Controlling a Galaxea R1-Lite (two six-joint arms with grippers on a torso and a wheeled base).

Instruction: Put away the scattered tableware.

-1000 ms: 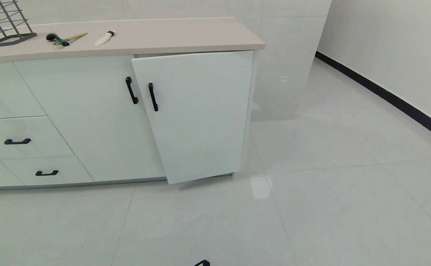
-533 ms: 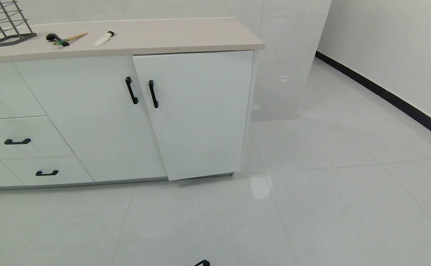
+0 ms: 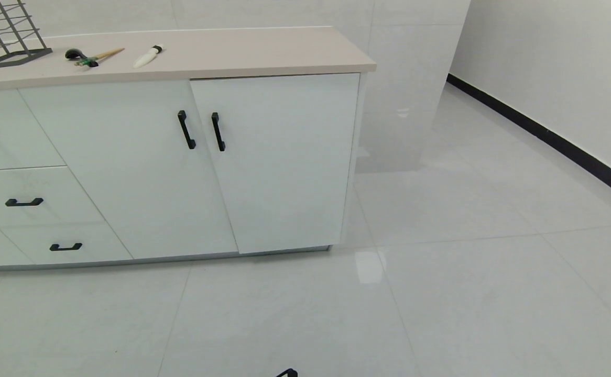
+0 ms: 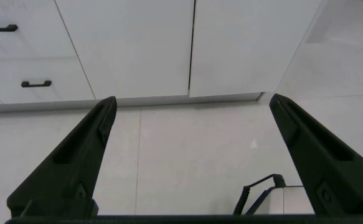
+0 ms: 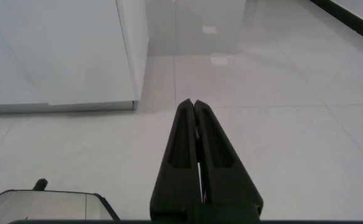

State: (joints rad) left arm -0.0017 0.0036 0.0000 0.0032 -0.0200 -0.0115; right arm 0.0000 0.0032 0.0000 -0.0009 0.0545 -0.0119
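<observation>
Where the pale beige tabletop [image 3: 263,50] runs across the upper left of the head view, two pieces of scattered tableware lie on its smooth, matte surface. One is a dark-headed utensil [image 3: 89,54] with a rounded black end, a slim wooden handle and a green band between them. The other, just to its right and apart from it, is a white utensil [image 3: 147,56], tapered and tipped with a short black end. Both lie flat and slantwise. At the far upper left corner stands a black wire rack [image 3: 6,36] of thin crossed rods on a flat base.

Below the tabletop the cabinet is plain glossy white. Its left door [image 3: 127,178] and right door [image 3: 290,157] sit flush and closed, each with a straight black bar handle beside the centre seam. Further left are stacked drawers [image 3: 33,183] with short black pulls.

The floor [image 3: 442,298] is large light grey polished tile with thin grout lines and a soft glare. A white wall at the right edge carries a black skirting strip [image 3: 546,137].

In the left wrist view the left gripper [image 4: 193,102] hangs above the floor tiles with its black, wedge-shaped jaws spread wide and nothing between them. In the right wrist view the right gripper [image 5: 195,107] has its jaws pressed together, empty, above the floor near the cabinet's corner.
</observation>
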